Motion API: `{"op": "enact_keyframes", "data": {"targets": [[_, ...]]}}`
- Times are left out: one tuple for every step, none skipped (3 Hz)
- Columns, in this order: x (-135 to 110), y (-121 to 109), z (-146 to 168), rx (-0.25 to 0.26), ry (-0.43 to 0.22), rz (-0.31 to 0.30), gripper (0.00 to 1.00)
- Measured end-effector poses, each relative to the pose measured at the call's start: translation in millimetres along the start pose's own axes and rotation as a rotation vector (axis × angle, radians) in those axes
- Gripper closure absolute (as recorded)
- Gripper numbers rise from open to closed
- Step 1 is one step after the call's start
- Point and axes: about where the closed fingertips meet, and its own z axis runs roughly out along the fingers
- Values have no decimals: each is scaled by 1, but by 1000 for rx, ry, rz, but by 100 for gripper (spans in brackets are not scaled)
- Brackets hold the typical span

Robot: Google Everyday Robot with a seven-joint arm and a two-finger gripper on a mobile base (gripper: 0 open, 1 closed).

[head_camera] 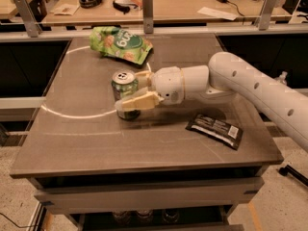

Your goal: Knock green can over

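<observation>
can: green can (123, 84) upright on the table (144, 150), left of centre, just inside the white arc line (72, 114); silver top and pull tab face up
gripper: gripper (127, 90) low at the can, coming in from the right; fingers (139, 101) spread apart, one behind the can, one across its lower front
contact: near finger looks to be touching the can wall; can't tell for the far one; not squeezed shut on it
arm: white arm (250, 88) reaches in from the right edge, wrist roughly level with the tabletop
task state: can not tipped yet, knock not done
handling: thin metal can, stiff enough for a shove, smooth and slippery sides; full or empty not visible. If light it topples easily; if full it may slide before tipping
where to push: Hit high on the wall near the rim for leverage; a low push likely just skates it along the table
next move, my guess: close the fingers on the can
risk: once down it will roll; free table on the left, edge not far
snack bag: crinkled green snack bag (120, 43) behind the can, apart from it, not the target
wrapper: black wrapper (215, 130) flat on the right, well apart from the can
</observation>
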Motion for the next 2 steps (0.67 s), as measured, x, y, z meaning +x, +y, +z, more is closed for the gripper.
{"op": "enact_keyframes", "data": {"targets": [[0, -4, -6, 11, 18, -44, 64], [-15, -13, -15, 19, 67, -177, 87]]}}
